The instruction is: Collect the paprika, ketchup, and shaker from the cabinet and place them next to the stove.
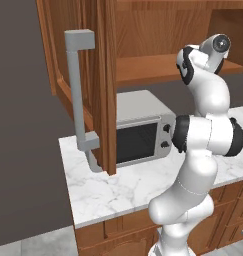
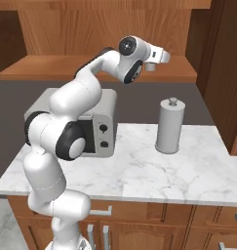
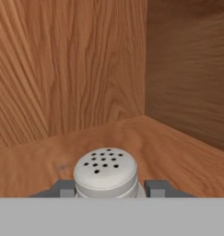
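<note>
The shaker [image 3: 105, 173], small and pale with a rounded cap full of holes, stands on the wooden shelf [image 3: 178, 152] of the cabinet, near the back right corner. My gripper [image 3: 105, 188] is shut on the shaker, one dark fingertip [image 3: 65, 188] on each side of it. In the right base view the arm reaches up and the gripper [image 2: 151, 65] sits over the cabinet shelf [image 2: 42, 68]. The cabinet door [image 1: 100, 85] stands open with its grey bar handle [image 1: 77, 95] facing out. Paprika, ketchup and stove are out of view.
A grey microwave [image 1: 143, 130] stands on the marble counter [image 1: 123, 185] under the shelf. A large grey knob-topped cylinder [image 2: 169, 126] stands to the microwave's right. The open door juts over the counter's left part. Wooden drawers run below the counter.
</note>
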{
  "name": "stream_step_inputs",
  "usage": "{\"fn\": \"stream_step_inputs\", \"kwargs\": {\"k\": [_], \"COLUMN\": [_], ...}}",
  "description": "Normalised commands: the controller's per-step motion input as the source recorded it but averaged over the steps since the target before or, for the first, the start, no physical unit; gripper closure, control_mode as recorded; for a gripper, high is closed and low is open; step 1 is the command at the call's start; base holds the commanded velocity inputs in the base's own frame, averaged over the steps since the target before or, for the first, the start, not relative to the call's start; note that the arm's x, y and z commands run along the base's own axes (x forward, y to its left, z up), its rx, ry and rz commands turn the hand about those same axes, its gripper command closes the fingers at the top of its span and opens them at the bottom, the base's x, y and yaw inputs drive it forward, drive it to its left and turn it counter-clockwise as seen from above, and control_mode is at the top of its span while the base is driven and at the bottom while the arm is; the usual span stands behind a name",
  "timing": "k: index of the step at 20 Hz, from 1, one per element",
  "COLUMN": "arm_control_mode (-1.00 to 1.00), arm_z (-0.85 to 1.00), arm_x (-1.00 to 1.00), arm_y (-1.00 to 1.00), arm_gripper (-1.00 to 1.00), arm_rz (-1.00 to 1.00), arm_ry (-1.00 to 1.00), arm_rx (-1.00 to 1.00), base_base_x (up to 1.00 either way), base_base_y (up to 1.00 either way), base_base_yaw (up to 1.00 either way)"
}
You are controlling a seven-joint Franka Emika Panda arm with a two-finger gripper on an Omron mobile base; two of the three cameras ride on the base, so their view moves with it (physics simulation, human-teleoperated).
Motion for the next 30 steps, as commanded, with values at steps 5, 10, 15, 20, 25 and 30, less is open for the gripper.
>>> {"fn": "stream_step_inputs", "kwargs": {"k": [5, 10, 15, 20, 25, 30], "arm_control_mode": [-1.0, -1.0, -1.0, -1.0, -1.0, -1.0], "arm_z": [0.0, 0.0, -0.01, -0.06, -0.02, -0.09], "arm_x": [0.0, -0.01, -0.13, -0.4, -0.87, -1.0], "arm_y": [0.0, -0.02, -0.07, -0.2, -0.33, -0.11], "arm_gripper": [1.0, 1.0, 1.0, 1.0, 1.0, 1.0], "arm_rz": [0.0, 0.0, -0.01, -0.02, -0.02, -0.01], "arm_ry": [0.0, 0.0, 0.0, -0.02, -0.07, -0.06], "arm_rx": [0.0, 0.0, 0.0, 0.02, 0.04, 0.0], "base_base_x": [0.0, 0.0, 0.0, 0.0, 0.0, 0.0], "base_base_y": [0.0, 0.0, 0.0, 0.0, 0.0, 0.0], "base_base_yaw": [0.0, 0.0, 0.0, 0.0, 0.0, 0.0]}}
